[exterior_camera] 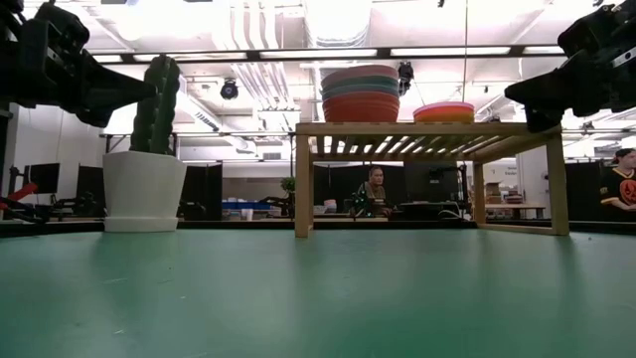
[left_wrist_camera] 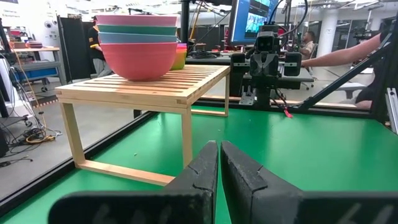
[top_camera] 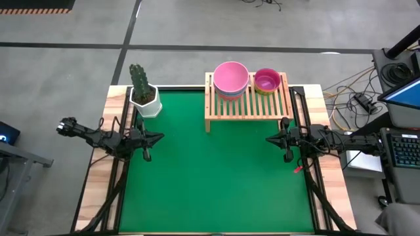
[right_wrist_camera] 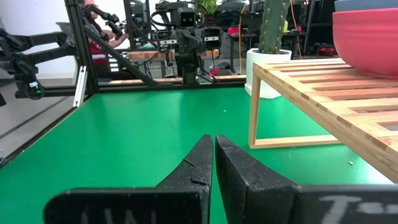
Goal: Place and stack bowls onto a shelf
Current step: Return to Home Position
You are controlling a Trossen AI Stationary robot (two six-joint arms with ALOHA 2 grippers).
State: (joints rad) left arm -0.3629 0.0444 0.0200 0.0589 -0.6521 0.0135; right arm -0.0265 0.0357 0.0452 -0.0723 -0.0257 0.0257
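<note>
A stack of larger bowls [top_camera: 231, 78], pink on top, is seen on the slatted shelf [top_camera: 248, 108] at the far side of the green counter [top_camera: 216, 183], on the half nearer a potted cactus [top_camera: 141, 85]; a stack of smaller bowls [top_camera: 267, 80], purple on top, is set just beside it; the left gripper [top_camera: 159, 137] and right gripper [top_camera: 268, 139] are held clenched and empty above opposite counter edges, the right one near the shelf's front corner.
</note>
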